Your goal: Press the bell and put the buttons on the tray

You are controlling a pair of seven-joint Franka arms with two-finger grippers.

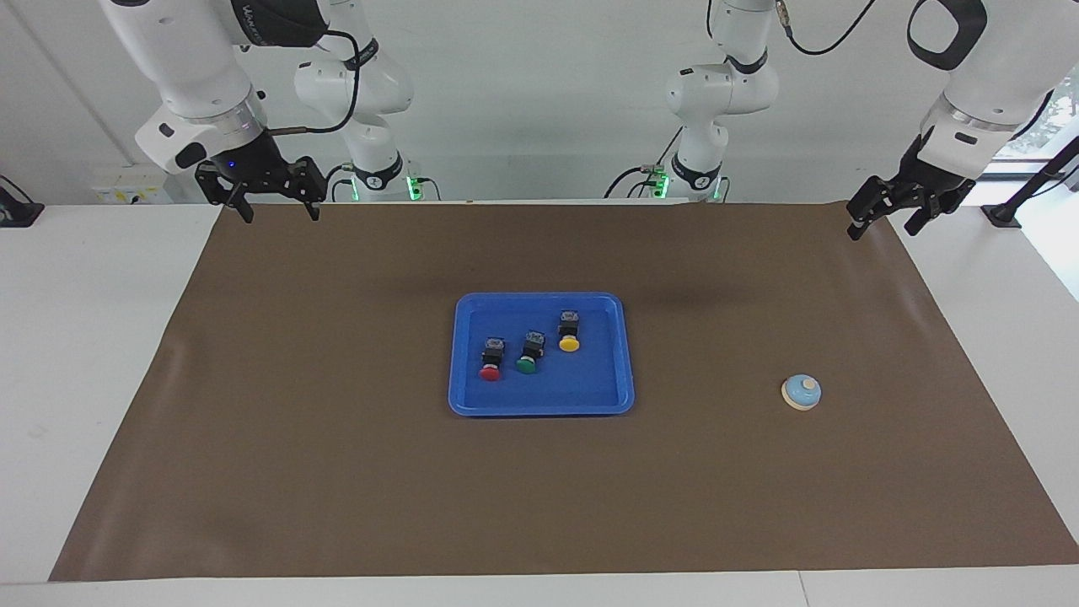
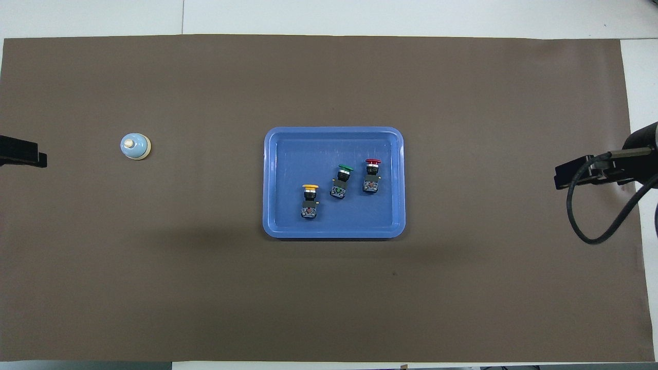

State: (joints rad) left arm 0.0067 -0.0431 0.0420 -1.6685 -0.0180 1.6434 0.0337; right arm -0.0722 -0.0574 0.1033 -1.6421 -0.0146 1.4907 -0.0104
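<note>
All 3 buttons [image 1: 527, 347] lie in tray [image 1: 472, 405]: light, rigid, best pinched by black bodies. Bell [image 1: 801, 392] sits alone. Left gripper [image 1: 895, 211] and right gripper [image 1: 271, 201] hang raised over the mat's left and right ends, fingers spread, empty.

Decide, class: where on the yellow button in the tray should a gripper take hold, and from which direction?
Grip the black body of the yellow button, coming straight down. It lies on its side in the tray, and the body probably gives flatter faces than the round cap; the green button lies apart, leaving finger room.
</note>
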